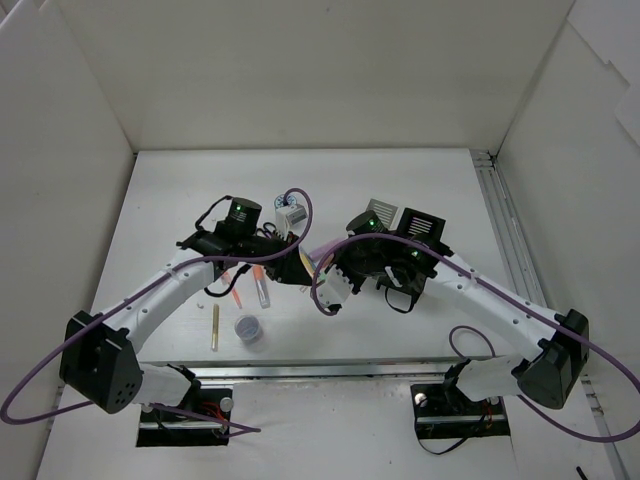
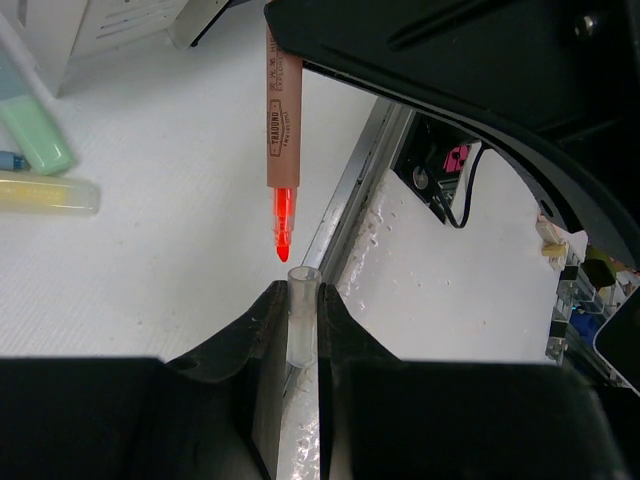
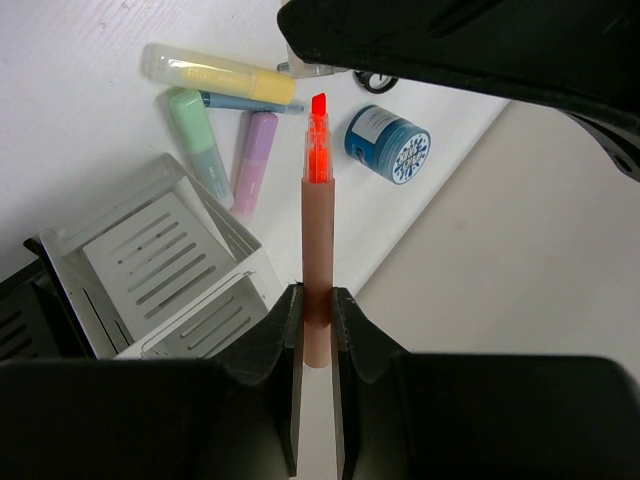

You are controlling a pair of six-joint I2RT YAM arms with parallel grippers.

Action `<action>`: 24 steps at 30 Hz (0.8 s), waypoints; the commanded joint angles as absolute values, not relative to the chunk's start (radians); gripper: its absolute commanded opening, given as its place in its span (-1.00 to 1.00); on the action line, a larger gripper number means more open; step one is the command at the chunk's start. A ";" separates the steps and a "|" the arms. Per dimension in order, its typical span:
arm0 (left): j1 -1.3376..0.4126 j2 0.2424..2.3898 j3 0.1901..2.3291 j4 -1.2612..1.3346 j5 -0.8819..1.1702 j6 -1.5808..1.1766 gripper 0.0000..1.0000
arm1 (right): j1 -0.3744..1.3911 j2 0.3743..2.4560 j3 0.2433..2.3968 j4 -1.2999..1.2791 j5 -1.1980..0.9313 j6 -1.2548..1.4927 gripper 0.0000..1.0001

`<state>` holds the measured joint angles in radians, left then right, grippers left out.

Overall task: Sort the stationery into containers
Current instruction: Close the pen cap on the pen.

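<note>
My right gripper (image 3: 317, 300) is shut on an orange marker (image 3: 318, 240) whose uncapped red-orange tip points away from it. My left gripper (image 2: 302, 300) is shut on a clear cap (image 2: 301, 335), open end toward that tip. The marker (image 2: 283, 120) hangs just above the cap, not touching it. Both grippers meet above the table's middle (image 1: 312, 268). The white organizer (image 1: 381, 213) and black pen holder (image 1: 421, 225) stand behind the right gripper. Yellow (image 3: 215, 72), green (image 3: 195, 135) and purple (image 3: 253, 160) markers lie beside the blue tin (image 3: 388, 142).
A small purple jar (image 1: 249, 328) and a thin yellow pen (image 1: 215, 326) lie near the front edge under the left arm. More pens (image 1: 260, 286) lie beneath the left wrist. White walls enclose the table; a metal rail (image 1: 505, 240) runs along the right side.
</note>
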<state>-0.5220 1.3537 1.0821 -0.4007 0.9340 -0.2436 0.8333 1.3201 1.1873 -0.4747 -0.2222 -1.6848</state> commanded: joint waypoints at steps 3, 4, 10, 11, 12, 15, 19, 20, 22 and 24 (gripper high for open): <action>-0.526 1.310 1.103 -0.351 0.940 -0.245 -1.00 | 0.842 1.304 1.197 -0.446 -0.225 -1.687 -1.00; -0.526 1.310 1.104 -0.353 0.940 -0.245 -1.00 | 0.844 1.296 1.195 -0.445 -0.232 -1.687 -1.00; -0.526 1.324 1.112 -0.353 0.940 -0.247 -1.00 | 0.845 1.272 1.177 -0.446 -0.255 -1.706 -1.00; -0.526 1.321 1.114 -0.354 0.939 -0.248 -1.00 | 0.848 1.270 1.175 -0.446 -0.249 -1.707 -1.00; -0.526 1.321 1.112 -0.351 0.939 -0.247 -1.00 | 0.847 1.266 1.172 -0.446 -0.245 -1.707 -1.00; -0.526 1.313 1.108 -0.351 0.933 -0.250 -1.00 | 0.850 1.264 1.163 -0.448 -0.244 -1.712 -1.00; -0.526 1.319 1.111 -0.348 0.933 -0.253 -1.00 | 0.856 1.258 1.155 -0.448 -0.274 -1.723 -1.00; -0.526 1.324 1.114 -0.347 0.934 -0.252 -1.00 | 0.857 1.259 1.155 -0.446 -0.279 -1.726 -1.00; -0.526 1.327 1.117 -0.347 0.939 -0.252 -1.00 | 0.865 1.259 1.155 -0.448 -0.287 -1.733 -1.00; -0.526 1.330 1.117 -0.345 0.943 -0.250 -1.00 | 0.867 1.269 1.160 -0.446 -0.288 -1.735 -1.00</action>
<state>-0.5224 1.3499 1.0821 -0.4068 0.9268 -0.2443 0.8471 1.2858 1.1530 -0.4736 -0.2390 -1.7111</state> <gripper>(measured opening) 0.091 0.093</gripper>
